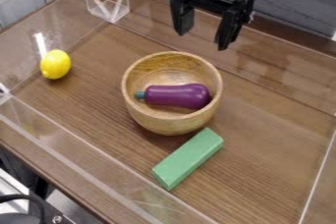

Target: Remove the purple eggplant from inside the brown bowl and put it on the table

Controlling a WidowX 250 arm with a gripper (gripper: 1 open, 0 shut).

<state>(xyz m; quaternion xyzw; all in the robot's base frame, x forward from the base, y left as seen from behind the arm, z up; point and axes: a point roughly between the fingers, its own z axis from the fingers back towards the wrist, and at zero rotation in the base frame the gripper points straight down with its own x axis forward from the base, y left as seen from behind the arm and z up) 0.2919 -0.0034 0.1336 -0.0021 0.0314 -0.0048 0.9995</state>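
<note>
A purple eggplant (179,95) with a blue-teal stem cap lies on its side inside the brown bowl (172,117), stem end pointing left. The bowl stands near the middle of the dark wood-grain table (276,120). My black gripper (202,24) hangs above and behind the bowl, pointing down, its fingers (226,31) spread wide apart. It is open with nothing between them, and it is well clear of the bowl's rim.
A yellow lemon (54,65) sits at the left. A green rectangular block (187,158) lies in front of the bowl, slanted. Clear acrylic walls (105,4) run along the table's edges.
</note>
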